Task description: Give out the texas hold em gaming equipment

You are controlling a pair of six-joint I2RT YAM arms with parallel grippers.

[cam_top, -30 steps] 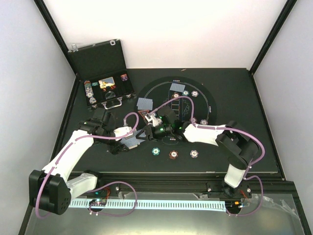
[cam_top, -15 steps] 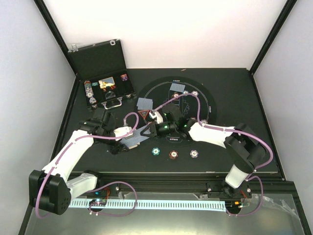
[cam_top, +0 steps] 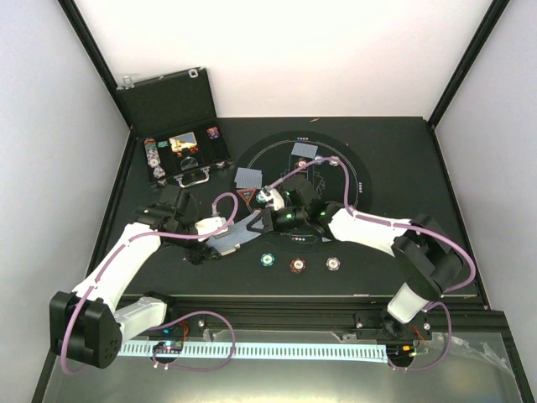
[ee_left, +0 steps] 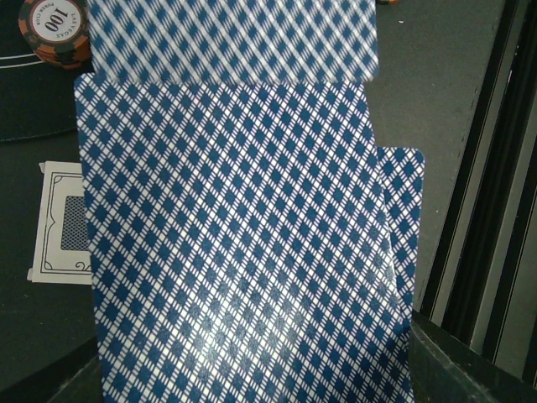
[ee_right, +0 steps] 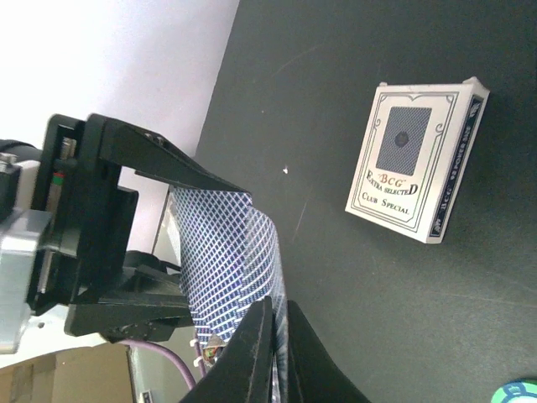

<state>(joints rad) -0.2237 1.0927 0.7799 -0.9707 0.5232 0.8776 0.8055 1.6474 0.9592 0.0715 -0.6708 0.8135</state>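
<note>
Glossy rectangular cards [ee_left: 243, 252] show a blue diamond lattice.

Top view: even, bright overhead light; white walls [cam_top: 294, 59] nearly washed out, dark counter [cam_top: 419, 168] showing only faint, soft shadows. Left wrist view: pale glare on the playing cards [ee_left: 243, 235] (lower centre), uppermost card blurred. Right wrist view: fingers [ee_right: 256, 353] out of focus at the bottom edge.

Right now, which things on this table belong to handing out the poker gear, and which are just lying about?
Part of the job:
- deck, top card
- face-down cards
- row of three chips
- red triangle marker
- round mat

Just lying about:
- black case
- card box
</note>
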